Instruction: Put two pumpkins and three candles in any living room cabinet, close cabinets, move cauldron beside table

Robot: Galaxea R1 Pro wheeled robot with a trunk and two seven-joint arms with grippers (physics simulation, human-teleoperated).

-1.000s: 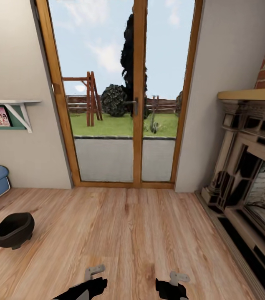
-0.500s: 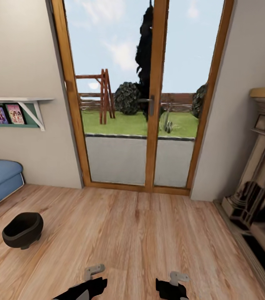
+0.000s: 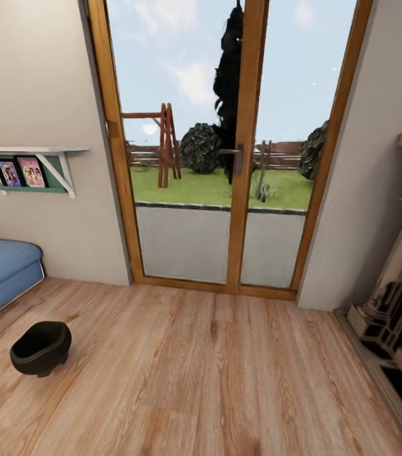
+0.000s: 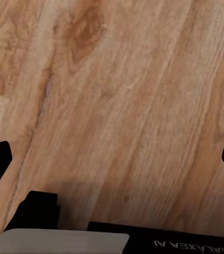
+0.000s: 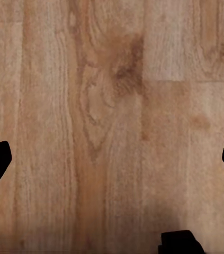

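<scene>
Both pincers empty, cauldron still to be moved.

Your left pincer (image 4: 112, 159) and right pincer (image 5: 112, 156) are spread wide over bare plank floor (image 3: 226, 380), holding nothing. The cauldron (image 3: 40, 347) sits on the floor near the blue sofa (image 3: 1, 272), away from any worktop; judge that step undone.

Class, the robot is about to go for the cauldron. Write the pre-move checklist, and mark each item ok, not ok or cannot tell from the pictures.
1. Cauldron in sight, upright on the wood floor: ok.
2. Floor between robot and cauldron free of obstacles: ok.
3. Left gripper open and holding nothing: ok.
4. Right gripper open and holding nothing: ok.
5. Coffee table located for the drop-off: cannot tell.
6. Cauldron clear of the blue sofa: ok, a gap shows.
</scene>
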